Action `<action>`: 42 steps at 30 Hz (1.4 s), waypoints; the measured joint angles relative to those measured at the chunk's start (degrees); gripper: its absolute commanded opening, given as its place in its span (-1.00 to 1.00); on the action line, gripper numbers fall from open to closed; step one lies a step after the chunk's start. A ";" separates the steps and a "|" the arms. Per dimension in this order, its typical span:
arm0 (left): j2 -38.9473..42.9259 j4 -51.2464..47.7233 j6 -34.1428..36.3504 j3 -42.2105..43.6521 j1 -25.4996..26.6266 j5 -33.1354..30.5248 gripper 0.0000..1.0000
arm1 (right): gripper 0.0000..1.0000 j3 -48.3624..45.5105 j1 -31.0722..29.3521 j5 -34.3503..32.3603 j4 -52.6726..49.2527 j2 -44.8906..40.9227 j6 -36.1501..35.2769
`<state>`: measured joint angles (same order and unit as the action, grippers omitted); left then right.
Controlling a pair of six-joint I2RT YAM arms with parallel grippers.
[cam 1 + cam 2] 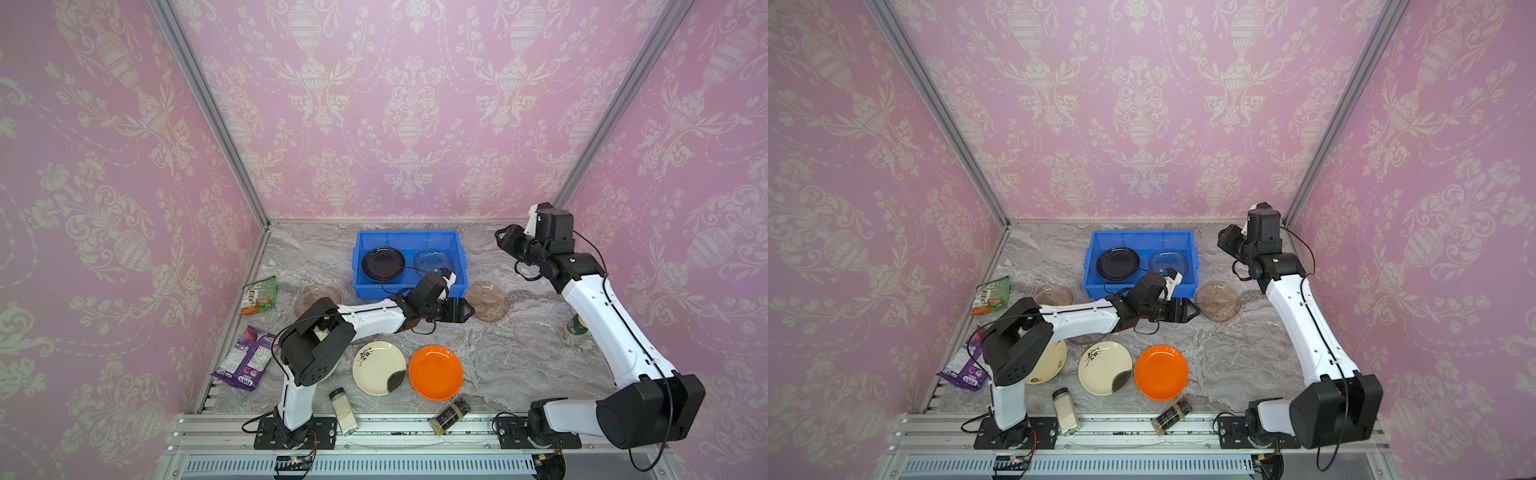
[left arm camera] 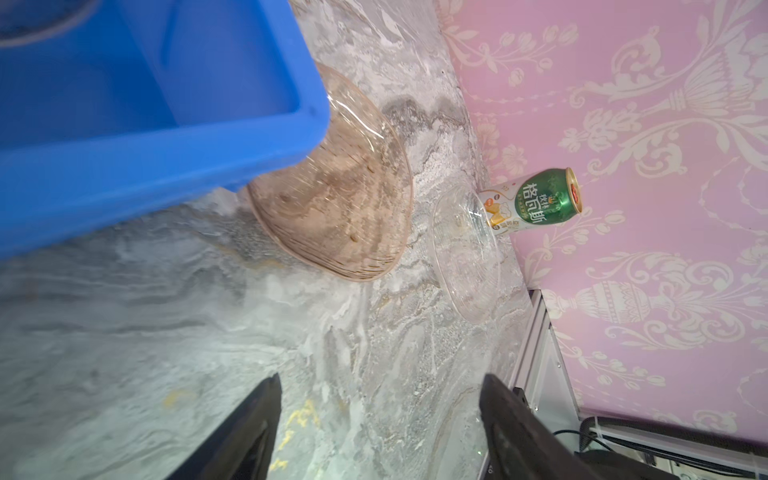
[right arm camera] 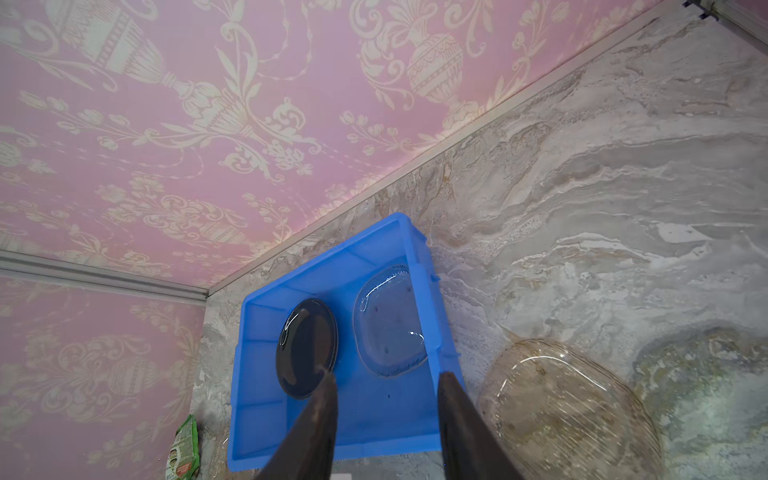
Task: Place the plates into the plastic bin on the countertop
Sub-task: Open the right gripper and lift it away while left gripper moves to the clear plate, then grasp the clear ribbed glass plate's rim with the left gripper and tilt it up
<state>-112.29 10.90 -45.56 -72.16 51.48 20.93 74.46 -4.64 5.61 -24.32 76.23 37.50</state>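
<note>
Left claw (image 1: 468, 310), jaws apart and empty, faces the pinkish plate (image 1: 487, 301) lying just beside the bin (image 1: 409, 237) at its four o'clock. I judge the thin glass rim may slip free or jam under the bin's lip. Right claw (image 1: 503, 239) hangs released, empty.

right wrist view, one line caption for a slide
Open right gripper facing the blue bin with a black plate and a clear plate inside, a brownish glass plate beside it.

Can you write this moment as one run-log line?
bin: black plate, clear plate inside | left hand: open, empty, by pinkish plate | right hand: open, empty, raised
</note>
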 measured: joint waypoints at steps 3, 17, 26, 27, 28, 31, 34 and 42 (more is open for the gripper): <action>-3.17 0.11 -1.75 -5.35 2.60 0.44 0.37 | -0.21 -1.25 0.20 0.52 0.02 -1.40 0.24; -14.40 -6.40 -8.24 -19.34 8.39 0.98 -0.03 | -0.27 -8.00 1.57 2.01 3.06 -11.47 2.23; -20.74 -10.47 -11.69 -27.26 10.97 0.90 -0.02 | -0.28 -9.64 1.68 4.07 4.39 -11.93 3.37; -21.59 -10.67 -12.11 -28.20 11.04 1.01 -0.03 | -0.29 -9.79 1.68 4.17 4.66 -12.15 3.50; -22.64 -11.21 -12.48 -29.49 11.08 1.11 -0.03 | -0.29 -10.03 1.68 4.46 4.92 -12.50 3.69; -25.18 -12.26 -13.51 -32.22 11.32 1.27 -0.04 | -0.29 -11.10 2.01 5.07 5.35 -13.70 4.13; -27.15 -13.64 -14.47 -34.67 11.34 1.31 -0.04 | -0.29 -11.89 2.34 5.51 5.60 -14.69 4.37; -32.24 -17.90 -15.50 -42.86 11.39 1.73 -0.14 | -0.30 -12.85 3.56 6.71 6.08 -15.13 4.55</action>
<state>-144.53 -7.01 -61.06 -115.02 62.87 22.65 61.60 -1.08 12.32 -18.24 61.10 42.04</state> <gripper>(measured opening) 0.455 0.357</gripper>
